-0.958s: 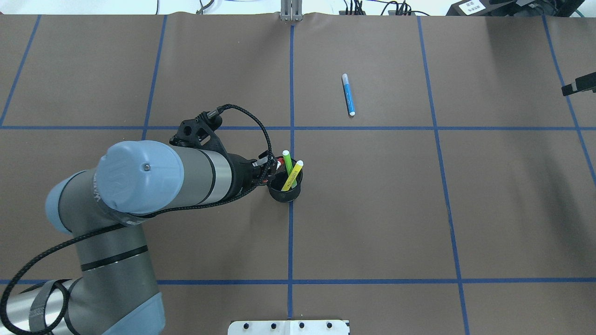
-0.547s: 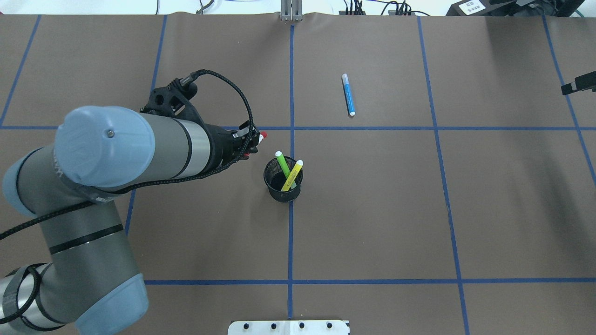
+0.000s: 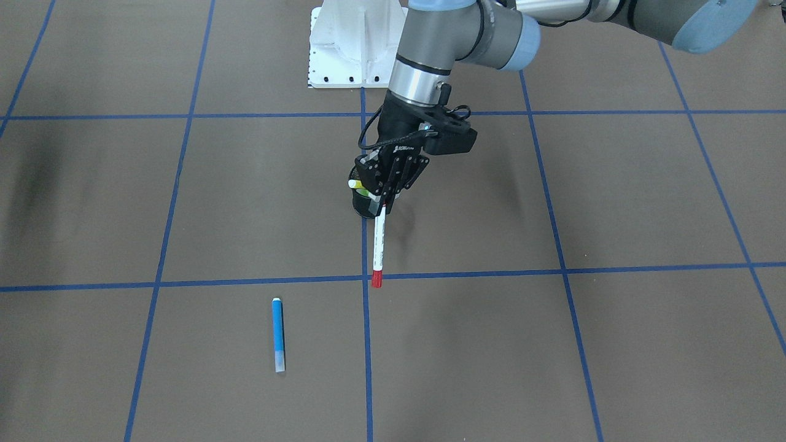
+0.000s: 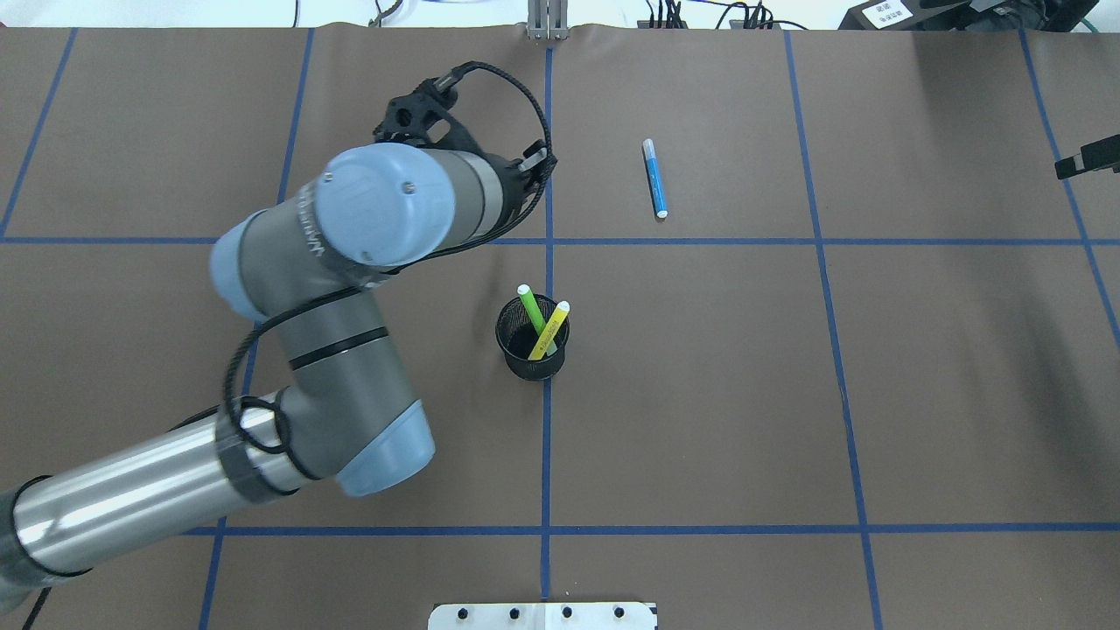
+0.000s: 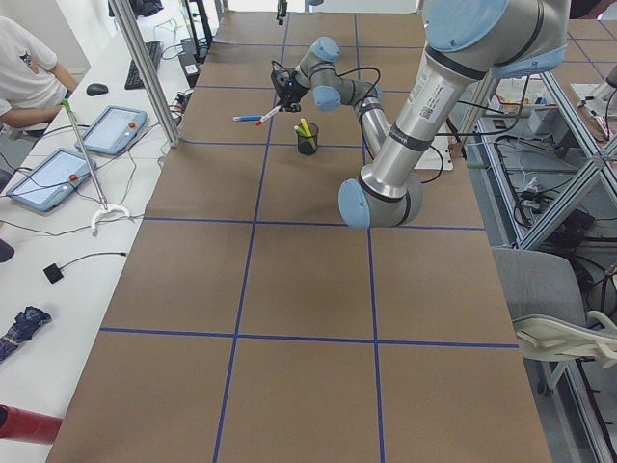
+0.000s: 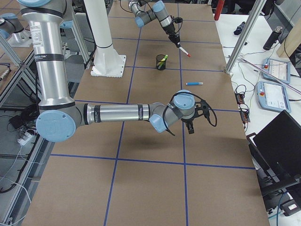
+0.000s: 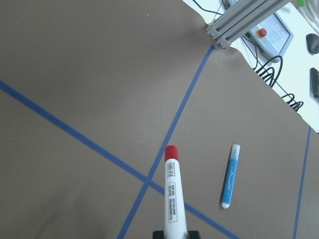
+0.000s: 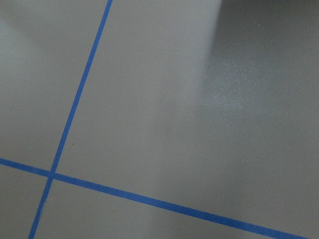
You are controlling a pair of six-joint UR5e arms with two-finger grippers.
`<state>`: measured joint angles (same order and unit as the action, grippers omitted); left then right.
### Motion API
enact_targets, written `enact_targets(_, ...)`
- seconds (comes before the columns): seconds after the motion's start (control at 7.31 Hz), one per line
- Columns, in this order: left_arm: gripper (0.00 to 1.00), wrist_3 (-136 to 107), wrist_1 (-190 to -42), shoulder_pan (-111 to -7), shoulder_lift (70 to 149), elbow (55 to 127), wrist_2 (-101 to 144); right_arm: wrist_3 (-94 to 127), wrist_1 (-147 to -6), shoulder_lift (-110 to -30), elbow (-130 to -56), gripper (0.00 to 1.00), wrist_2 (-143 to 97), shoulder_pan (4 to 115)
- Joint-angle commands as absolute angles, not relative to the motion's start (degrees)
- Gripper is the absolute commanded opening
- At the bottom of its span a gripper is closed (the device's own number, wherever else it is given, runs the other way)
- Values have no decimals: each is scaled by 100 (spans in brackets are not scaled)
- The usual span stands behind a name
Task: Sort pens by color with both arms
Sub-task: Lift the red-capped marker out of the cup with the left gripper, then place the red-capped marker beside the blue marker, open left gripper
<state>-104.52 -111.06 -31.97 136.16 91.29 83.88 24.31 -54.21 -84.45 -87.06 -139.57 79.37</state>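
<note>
Pens, front-facing view: the white pen with red cap (image 3: 379, 245) is pinched at its pale end by the left gripper (image 3: 384, 205), with the red cap pointed down over a blue tape (image 3: 184, 283) crossing. The blue pen (image 3: 279, 334) is laid flat on the brown table (image 3: 552, 344), well apart

Overhead: the green pen (image 4: 530, 308) and yellow pen (image 4: 549, 331) are leaned inside the black mesh cup (image 4: 532, 366), and the left gripper's fingers are hidden by the arm

Left wrist view: the white pen is seen clamped at the bottom edge, with the blue pen beyond the tape

Right side view: the right gripper (image 6: 190, 126) is held over the table; whether it's spread or pressed together can't be told
</note>
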Motion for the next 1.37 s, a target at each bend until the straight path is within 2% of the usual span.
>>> enact_targets(0.0, 0, -10503, -11906, -3217, 14682, 7180, 8121, 2435, -5414, -8438, -8710, 100, -13948, 7937)
enact_targets(0.14, 0, -10503, -11927, -3208, 15113, 6511, 8112, 2435, -5414, -8446, -8710, 100, -13948, 7937)
enact_targets(0.27, 0, -10503, -11935, -3199, 15195, 6260, 8078, 2435, -5414, -8446, -8719, 100, -13948, 7937)
enact_targets(0.68, 0, -10503, -12478, -3190, 15336, 5602, 7840, 2443, -5414, -8446, -8736, 100, -13869, 7937)
enact_targets(0.96, 0, -10442, -12647, -3138, 15328, 5476, 7849, 2443, -5414, -8455, -8736, 100, -13860, 7937)
enact_targets(1.09, 57, -10433, -12734, -3129, 15328, 5484, 7875, 2443, -5414, -8455, -8736, 100, -13860, 7937)
enact_targets(1.23, 87, -10241, -12735, -3112, 15293, 5537, 7892, 2443, -5414, -8446, -8728, 100, -13860, 7937)
